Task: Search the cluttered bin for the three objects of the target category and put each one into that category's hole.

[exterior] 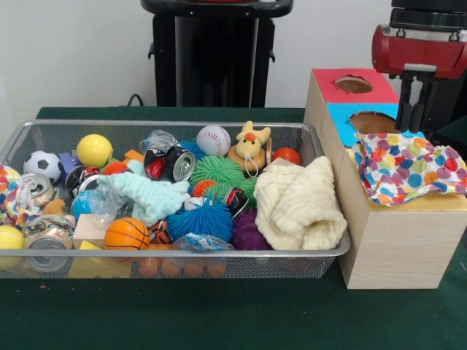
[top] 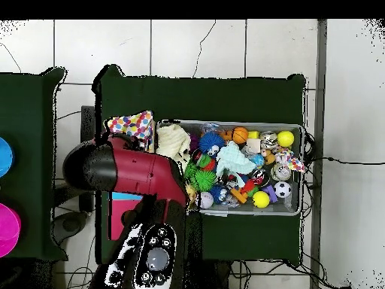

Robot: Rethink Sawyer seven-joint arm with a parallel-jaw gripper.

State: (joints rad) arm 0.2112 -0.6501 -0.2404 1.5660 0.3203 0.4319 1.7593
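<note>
We take the wire-mesh bin (exterior: 306, 255) as our landmark. It sits on the green table (exterior: 219, 321), heaped with toys and cans. Just beside it, on the side where the cream waffle-knit cloth (exterior: 299, 204) lies inside against the bin's wall, stands a row of three wooden boxes. The yellow-topped box (exterior: 401, 240) is the one closest to the camera, then the blue-topped box (exterior: 343, 120), then the red-topped box (exterior: 332, 84) farthest back.

One polka-dot cloth (exterior: 408, 166) lies spread over the top of the yellow-topped box, outside the bin, and covers that box's hole, so we cannot see the opening itself. A second polka-dot cloth (exterior: 9, 191) shows at the opposite end of the bin, bunched against the mesh beside a can. We cannot find a third among the clutter.

In the middle of the bin we see a mint-blue fuzzy cloth (exterior: 149, 195), an orange basketball (exterior: 126, 233) in front of it, and a blue spiky ball (exterior: 201, 219) beside that.

The gripper (exterior: 417, 109) hangs above the boxes, behind the cloth on the yellow-topped box and apart from it. Its dark lower part shows, and it is closed. In the overhead view the red arm (top: 128, 169) reaches over the boxes next to the bin.
</note>
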